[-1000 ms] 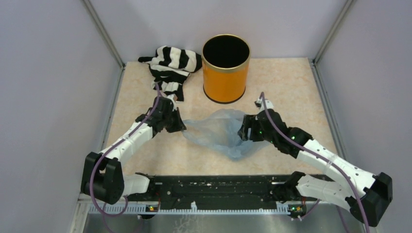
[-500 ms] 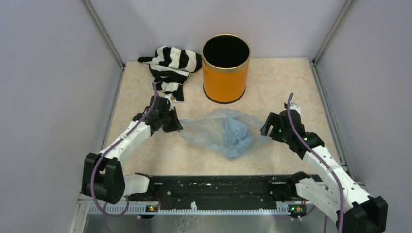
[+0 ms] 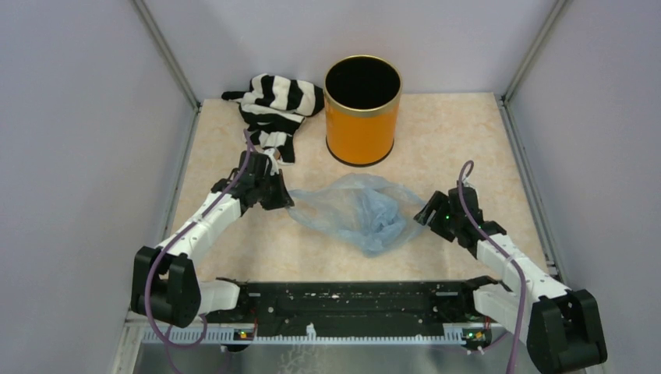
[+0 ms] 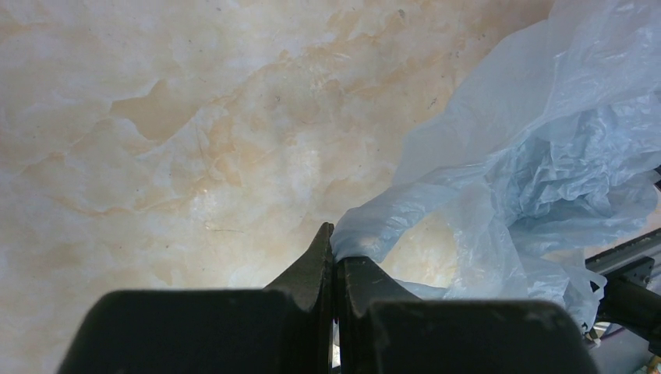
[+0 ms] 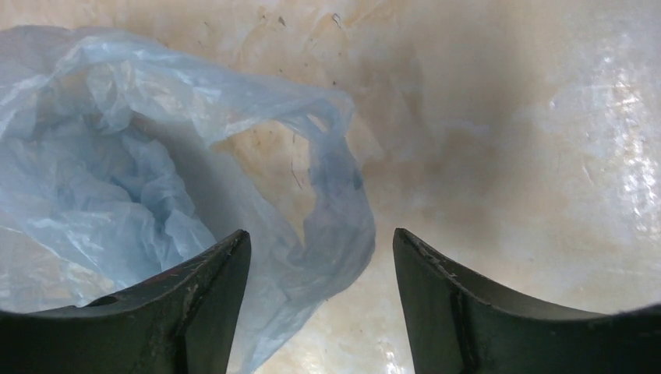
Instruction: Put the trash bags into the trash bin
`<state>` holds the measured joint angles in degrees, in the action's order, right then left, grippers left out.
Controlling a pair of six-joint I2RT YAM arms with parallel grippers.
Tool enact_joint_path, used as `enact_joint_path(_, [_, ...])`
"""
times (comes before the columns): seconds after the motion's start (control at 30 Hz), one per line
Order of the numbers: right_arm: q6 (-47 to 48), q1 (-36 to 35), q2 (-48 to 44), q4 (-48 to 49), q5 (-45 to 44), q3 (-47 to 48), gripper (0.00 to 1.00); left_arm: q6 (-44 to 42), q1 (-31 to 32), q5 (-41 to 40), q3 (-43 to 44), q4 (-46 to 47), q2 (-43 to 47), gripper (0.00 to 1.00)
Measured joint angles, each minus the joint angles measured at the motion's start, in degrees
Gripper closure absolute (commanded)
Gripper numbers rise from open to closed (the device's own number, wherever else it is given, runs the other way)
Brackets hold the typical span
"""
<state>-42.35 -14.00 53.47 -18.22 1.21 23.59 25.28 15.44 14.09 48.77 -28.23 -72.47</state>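
Beige marbled tabletop point(image 3: 468, 140) fills your top view, and only that camera gives you the whole layout. The light-blue trash bag point(image 3: 362, 214) lies crumpled flat near the middle of the table, between your 2 arms, and none of it is in the bin. The orange trash bin point(image 3: 361, 125) stands upright behind the bag, near but apart from it, with its black mouth open upward. Neither wrist camera shows you the bin. A black-and-white striped cloth point(image 3: 273, 105) is heaped just left of the bin at the back, and it too appears only from above.

Your left gripper point(image 3: 287, 201) sits at the bag's left edge. From above you can't judge its grip. The left wrist view settles it: the 2 fingers point(image 4: 312, 265) are pressed together with a twisted strip of the blue plastic pinched between them, and the rest of the bag spreads away to the right.

Your right gripper point(image 3: 425, 214) is at the bag's right edge, low over the table. The right wrist view shows its fingers point(image 5: 222, 265) standing wide apart and gripping nothing. A thin loop of the bag lies on the table in the gap between them, nearer the left finger. You can't tell whether that finger touches the plastic.
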Motion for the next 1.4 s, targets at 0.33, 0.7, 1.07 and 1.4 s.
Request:
enact_joint_path(0.33, [-0.81,0.31,10.99,6.38,3.76,5.62,1.0,0.92,0.09,6.75,0.09,0.0,1.25,1.0])
enact_joint_path(0.7, [3.45,0.31,12.46,-8.96,10.38,80.85,1.0,7.21,18.64,8.72,59.76,0.02,-7.04,1.0])
enact_joint_path(1.07, [2.97,-4.7,-19.82,6.88,17.84,34.69,1.0,7.56,24.46,-1.62,20.83,10.45,18.34,1.0])
enact_joint_path(1.4, [-3.78,-23.56,-22.67,-16.33,5.57,14.6,1.0,15.58,32.46,-8.11,-7.28,-4.31,27.8,1.0])
